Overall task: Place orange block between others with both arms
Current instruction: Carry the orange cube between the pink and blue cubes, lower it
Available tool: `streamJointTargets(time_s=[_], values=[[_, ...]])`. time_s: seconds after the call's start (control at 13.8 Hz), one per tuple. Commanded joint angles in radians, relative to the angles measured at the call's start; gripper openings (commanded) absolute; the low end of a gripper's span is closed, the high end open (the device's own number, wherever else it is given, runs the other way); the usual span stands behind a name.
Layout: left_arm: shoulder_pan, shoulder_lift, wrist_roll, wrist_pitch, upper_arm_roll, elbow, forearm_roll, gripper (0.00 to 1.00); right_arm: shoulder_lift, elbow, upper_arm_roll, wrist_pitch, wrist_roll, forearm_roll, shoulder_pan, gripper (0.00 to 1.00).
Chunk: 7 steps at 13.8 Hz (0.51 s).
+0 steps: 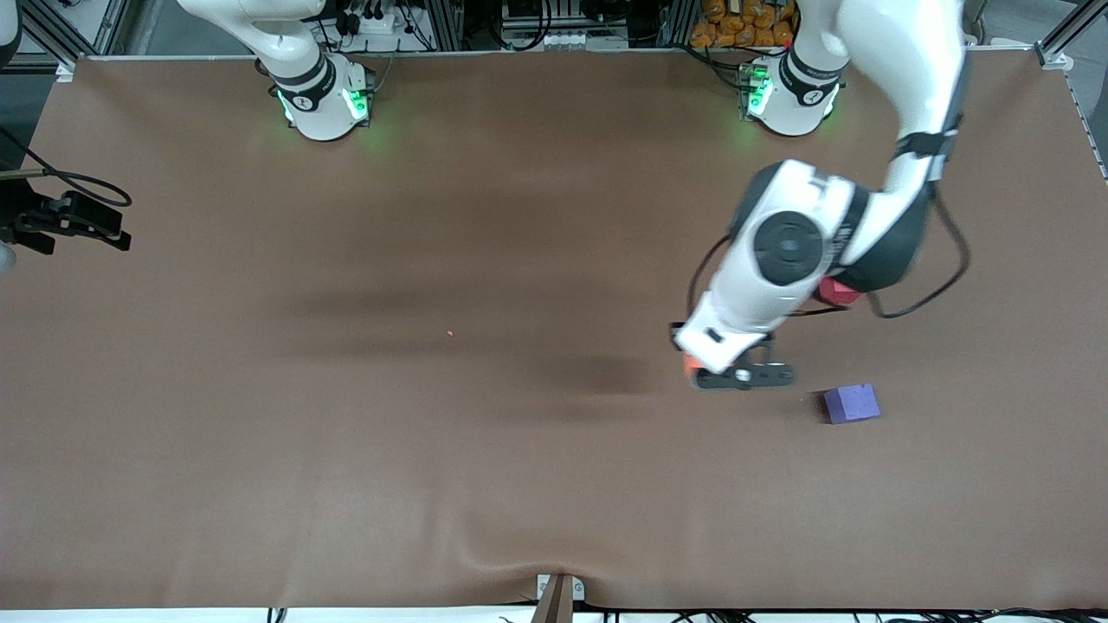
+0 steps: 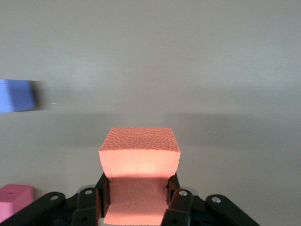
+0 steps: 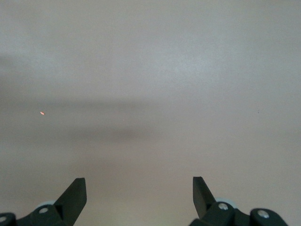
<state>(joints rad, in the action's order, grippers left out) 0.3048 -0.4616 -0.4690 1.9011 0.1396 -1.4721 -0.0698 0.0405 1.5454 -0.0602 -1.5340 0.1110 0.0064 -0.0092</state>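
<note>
Left wrist view: left gripper (image 2: 139,195) clamped on orange block (image 2: 139,153), up over table (image 1: 346,450) to the right of red cube (image 1: 838,291) and purple cube (image 1: 852,403). Right gripper (image 3: 139,195) spread wide, nothing held, waiting above bare table near its own end.

Evenly lit from above; soft shadows across the table (image 1: 346,450); motion-blurred left arm (image 1: 779,260); overexposed, glowing orange block (image 2: 139,160).

Orange block (image 2: 139,155): matt, pebbled foam; purple-blue cube (image 1: 852,403) matt too; brown table cover (image 1: 346,450) smooth, dull; arm shells (image 1: 770,285) glossy white plastic
</note>
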Motion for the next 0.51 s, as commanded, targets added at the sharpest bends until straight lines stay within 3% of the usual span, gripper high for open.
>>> streamJointTargets(time_s=[0.0,0.44], values=[[-0.103,0.067,0.123,-0.054,0.015,-0.049,0.048,0.0,-0.011,0.013,0.022,-0.003,-0.013,0.014,-0.023,1.0],[-0.278,0.096,0.306,-0.042,0.014,-0.151,0.044,0.0,-0.011,0.012,0.022,0.0,-0.013,0.014,-0.021,1.0]])
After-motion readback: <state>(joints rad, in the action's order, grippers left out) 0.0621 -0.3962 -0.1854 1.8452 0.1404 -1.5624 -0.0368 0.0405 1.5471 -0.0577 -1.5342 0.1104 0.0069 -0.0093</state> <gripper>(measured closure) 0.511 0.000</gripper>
